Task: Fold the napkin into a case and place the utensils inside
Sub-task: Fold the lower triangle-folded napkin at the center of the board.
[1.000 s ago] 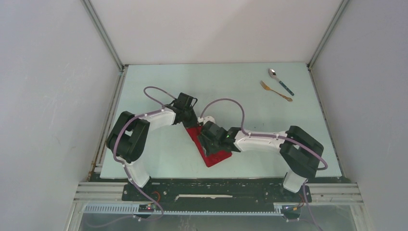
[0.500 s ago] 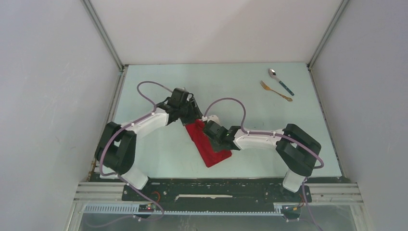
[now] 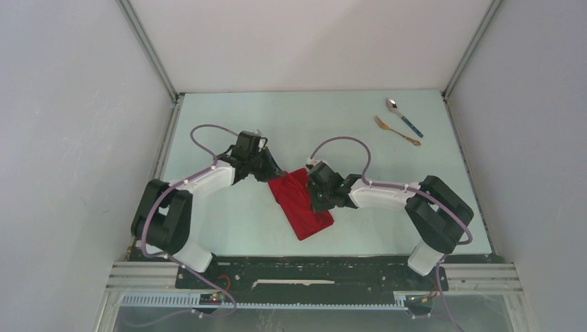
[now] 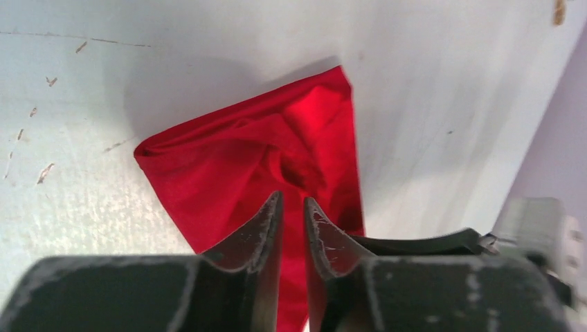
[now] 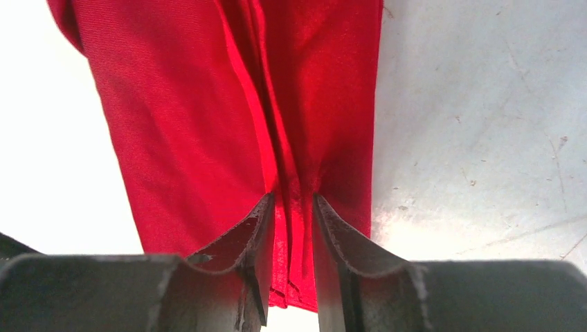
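Note:
The red napkin [image 3: 299, 204] lies as a folded strip slanting across the middle of the table, its far end rumpled and wider. My left gripper [image 3: 275, 173] is at the strip's far left corner. In the left wrist view its jaws [image 4: 292, 200] stand a narrow gap apart over the cloth [image 4: 242, 159], and a pinch does not show. My right gripper [image 3: 317, 202] is at the strip's right edge. In the right wrist view it [image 5: 291, 204] is part open around bunched folds of the napkin [image 5: 180, 104]. The spoon [image 3: 403, 115] and fork [image 3: 396, 131] lie at the far right, away from both grippers.
The pale table top [image 3: 228, 214] is walled by grey panels left, right and behind. A black rail [image 3: 311, 273] runs along the near edge by the arm bases. Purple cables loop above both forearms.
The left arm has risen a little, still over the napkin's far end. The right gripper has shifted right and farther back. The napkin's far end now lies wider and more rumpled.

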